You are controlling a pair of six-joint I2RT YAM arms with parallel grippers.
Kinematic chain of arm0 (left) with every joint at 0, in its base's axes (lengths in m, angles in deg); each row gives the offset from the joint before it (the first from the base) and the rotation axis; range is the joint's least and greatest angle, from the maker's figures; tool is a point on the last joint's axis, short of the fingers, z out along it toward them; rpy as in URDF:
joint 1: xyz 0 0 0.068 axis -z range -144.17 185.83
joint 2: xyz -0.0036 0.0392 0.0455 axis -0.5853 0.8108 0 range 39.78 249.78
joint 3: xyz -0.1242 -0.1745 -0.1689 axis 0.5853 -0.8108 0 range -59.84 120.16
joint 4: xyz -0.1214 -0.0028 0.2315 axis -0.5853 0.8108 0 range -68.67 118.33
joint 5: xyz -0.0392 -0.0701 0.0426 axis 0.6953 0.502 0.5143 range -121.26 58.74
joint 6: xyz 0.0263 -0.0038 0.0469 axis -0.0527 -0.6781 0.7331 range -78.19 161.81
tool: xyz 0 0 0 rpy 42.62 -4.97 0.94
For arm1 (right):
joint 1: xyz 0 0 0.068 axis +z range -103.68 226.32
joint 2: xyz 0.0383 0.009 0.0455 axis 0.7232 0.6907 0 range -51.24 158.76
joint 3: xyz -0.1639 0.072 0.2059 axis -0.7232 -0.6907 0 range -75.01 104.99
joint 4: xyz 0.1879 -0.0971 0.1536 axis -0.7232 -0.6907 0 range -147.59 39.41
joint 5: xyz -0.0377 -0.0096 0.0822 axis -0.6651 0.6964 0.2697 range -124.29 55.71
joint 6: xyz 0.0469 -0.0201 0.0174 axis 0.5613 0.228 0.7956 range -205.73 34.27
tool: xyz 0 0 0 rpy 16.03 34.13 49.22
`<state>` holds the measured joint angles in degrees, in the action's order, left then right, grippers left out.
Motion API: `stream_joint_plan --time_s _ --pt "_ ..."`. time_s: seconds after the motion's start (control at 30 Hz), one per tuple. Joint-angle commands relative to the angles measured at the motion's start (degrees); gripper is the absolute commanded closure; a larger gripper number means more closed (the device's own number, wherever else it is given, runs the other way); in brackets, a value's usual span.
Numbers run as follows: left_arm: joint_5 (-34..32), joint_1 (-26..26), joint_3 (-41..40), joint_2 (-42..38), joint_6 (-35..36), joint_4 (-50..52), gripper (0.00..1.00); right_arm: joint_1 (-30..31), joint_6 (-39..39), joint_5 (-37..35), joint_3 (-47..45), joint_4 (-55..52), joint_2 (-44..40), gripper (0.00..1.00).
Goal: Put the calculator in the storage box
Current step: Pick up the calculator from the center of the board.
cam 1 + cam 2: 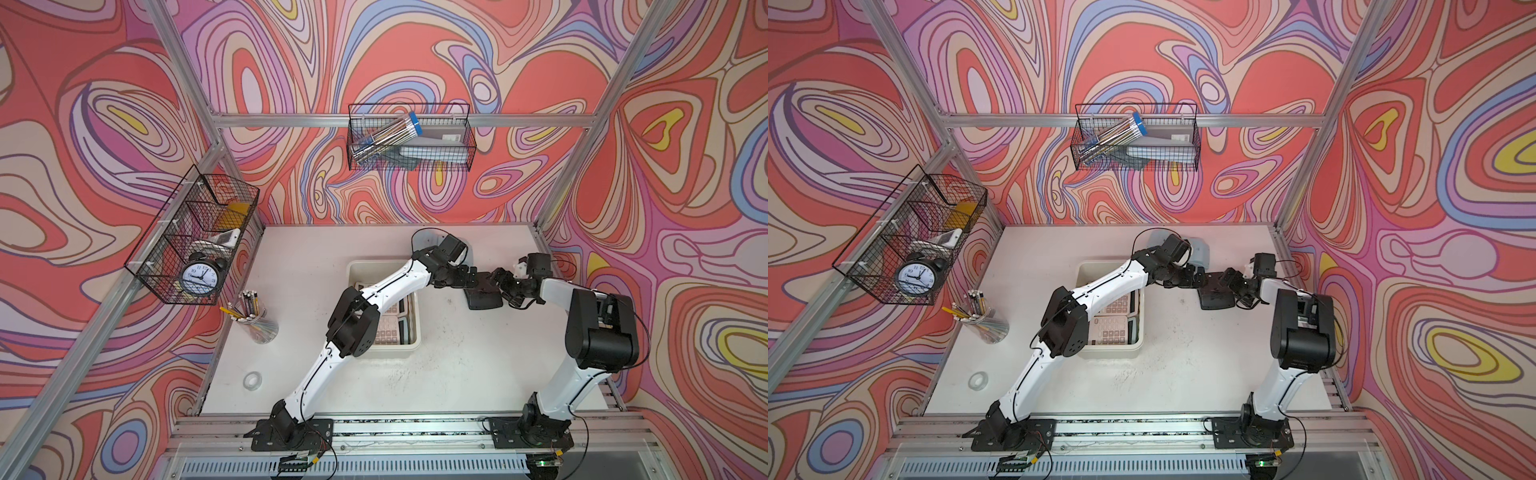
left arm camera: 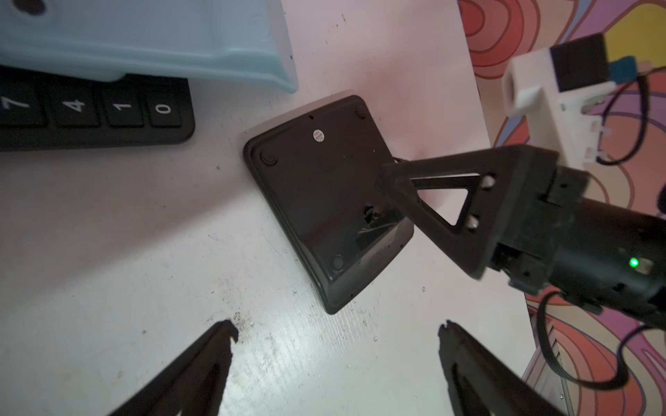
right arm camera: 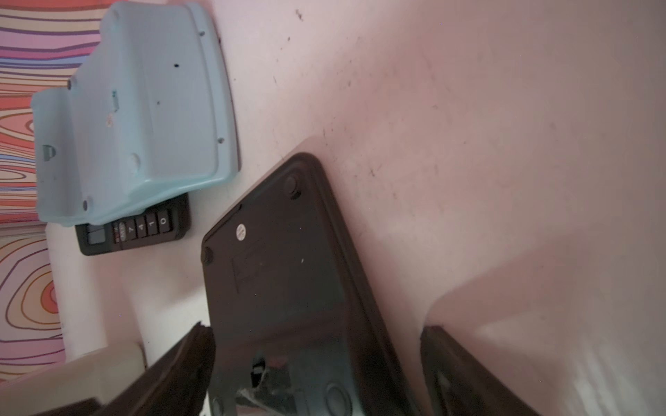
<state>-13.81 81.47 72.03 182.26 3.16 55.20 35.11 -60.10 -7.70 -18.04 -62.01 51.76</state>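
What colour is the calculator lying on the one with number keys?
The calculator is pale blue, clearest in the right wrist view.

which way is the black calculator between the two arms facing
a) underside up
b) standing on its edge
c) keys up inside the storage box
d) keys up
a: the black calculator shows its rubber feet and a round sticker with no keys visible, and it sits on the table outside the storage box.
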Motion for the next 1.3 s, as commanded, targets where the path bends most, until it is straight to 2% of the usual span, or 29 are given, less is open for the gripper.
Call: stream_joint_plan --time_s 0.0,0.13,0.33,0.47,0.7,0.87,1.17,1.27 --pt "3.6 -0.7 3.4 2.2 -2.0 -0.5 0.13 0.1 1.4 3.1 -3.4 -0.4 -0.5 0.11" --pt "4.1 -0.6 3.5 3.8 -2.3 -0.6 0.22 0.1 2.0 4.6 -5.0 0.5 -1.2 0.13" --pt "4.8 -1.0 3.3 6.5 -3.3 -0.7 0.24 0.1 3.8 7.6 -8.2 3.3 -3.5 0.17" --pt "7.4 -2.1 3.6 8.2 -4.8 -2.9 0.25 0.1 5.1 9.3 -9.9 5.8 -3.7 0.2" --pt "12.8 -3.0 3.9 9.8 -6.6 -5.9 0.37 0.1 8.7 14.2 -11.9 11.7 -2.7 0.24" --pt "16.4 -3.0 3.0 9.6 -8.4 -8.0 0.48 0.1 12.3 18.2 -13.1 16.1 -3.9 0.31" --pt "17.1 -3.1 -2.7 4.7 -8.8 -11.1 0.51 0.1 14.9 19.9 -14.3 16.8 -10.7 0.5" --pt "17.0 -3.1 -4.8 2.7 -8.6 -11.9 0.51 0.1 15.2 19.6 -15.0 15.7 -13.8 0.59"
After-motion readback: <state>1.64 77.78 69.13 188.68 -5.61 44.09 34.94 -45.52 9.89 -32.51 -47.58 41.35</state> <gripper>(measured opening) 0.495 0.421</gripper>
